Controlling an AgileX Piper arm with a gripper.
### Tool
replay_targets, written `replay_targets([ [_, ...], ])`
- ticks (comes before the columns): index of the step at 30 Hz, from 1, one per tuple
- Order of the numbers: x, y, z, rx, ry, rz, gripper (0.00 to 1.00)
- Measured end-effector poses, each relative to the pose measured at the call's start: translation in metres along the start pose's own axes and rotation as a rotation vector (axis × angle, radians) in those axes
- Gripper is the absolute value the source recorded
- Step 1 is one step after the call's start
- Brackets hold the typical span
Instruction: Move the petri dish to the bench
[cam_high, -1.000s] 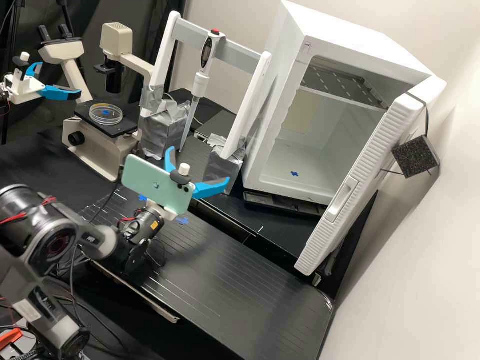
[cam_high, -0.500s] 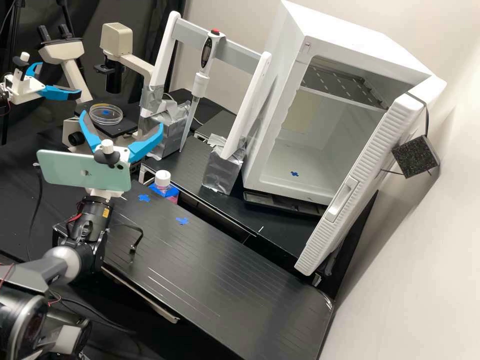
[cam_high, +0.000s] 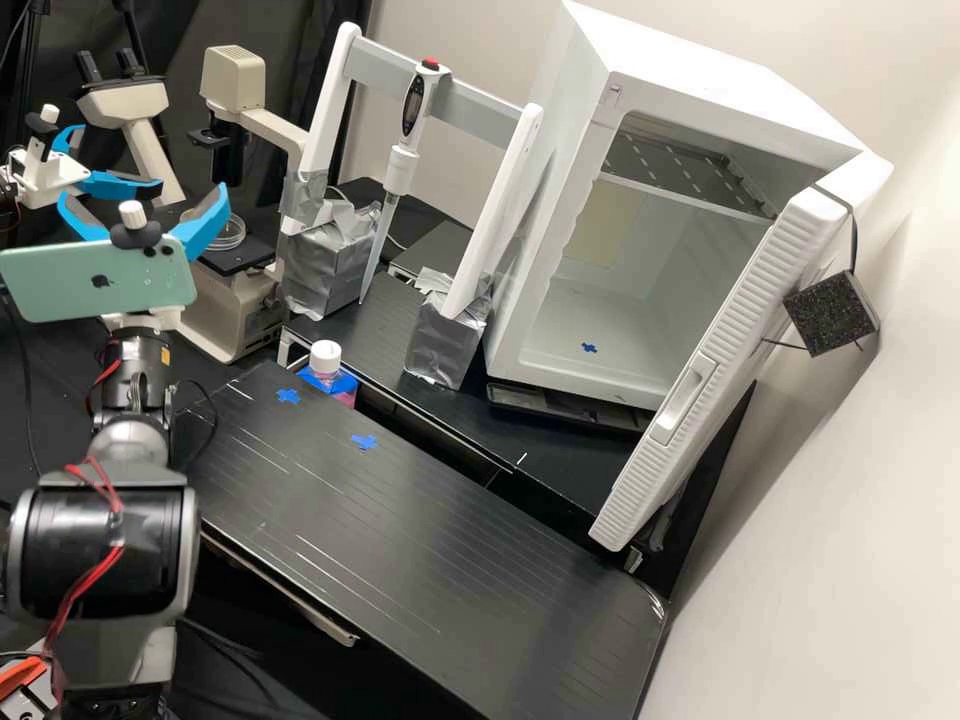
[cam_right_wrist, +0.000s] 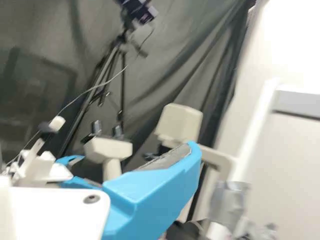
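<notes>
My tool (cam_high: 142, 192), spread wide and empty, has swung from the counter (cam_high: 430, 540) side towards the microscope (cam_high: 240, 310), where the petri dish (cam_high: 232, 236) rests, suggesting that I am approaching the pick-up.

In the high view, a blue finger (cam_high: 205, 225) of the gripper (cam_high: 143, 205) covers one side of the petri dish (cam_high: 232, 233) from me. The gripper hides also a part of the microscope (cam_high: 235, 310). The black board (cam_high: 400, 520) hides the bottle's (cam_high: 325, 358) lower part. In my wrist view, the edge cuts the white stand (cam_right_wrist: 255, 130).
</notes>
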Motion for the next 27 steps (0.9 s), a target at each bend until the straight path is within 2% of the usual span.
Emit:
replay_targets([
  [5,0.028,-0.014,0.003,-0.028,-0.019,-0.071,1.00],
  [12,0.067,-0.016,0.018,-0.041,-0.056,-0.060,1.00],
  [16,0.087,-0.021,0.029,-0.041,-0.088,-0.084,1.00],
  [20,0.108,-0.031,0.044,-0.014,-0.136,-0.130,1.00],
  [24,0.124,-0.036,0.061,0.027,-0.175,-0.160,1.00],
  [27,0.135,-0.035,0.076,0.071,-0.201,-0.164,1.00],
])
